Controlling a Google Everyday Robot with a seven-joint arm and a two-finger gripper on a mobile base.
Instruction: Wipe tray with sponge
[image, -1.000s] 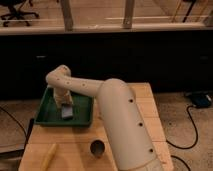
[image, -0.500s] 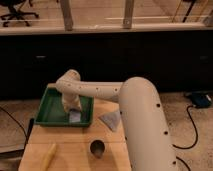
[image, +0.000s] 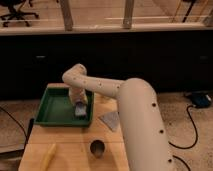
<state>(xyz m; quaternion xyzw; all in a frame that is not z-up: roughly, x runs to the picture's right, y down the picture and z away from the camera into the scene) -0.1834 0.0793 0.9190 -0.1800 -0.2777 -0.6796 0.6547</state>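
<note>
Sponge (image: 80, 110) sits on the floor of the green tray (image: 60, 123) by its right-hand wall as seen, directly under the gripper (image: 78, 103), whose grasp I cannot tell; wiping looks underway, next needing a pressed sweep leftward.

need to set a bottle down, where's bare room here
Free: the left floor of the green plastic tray, and wooden table between the yellow stick-like object and the dark round cup. Crowded: tray's right side, where the gripper sits over the grey-blue sponge, and the flat grey cloth beside it.
</note>
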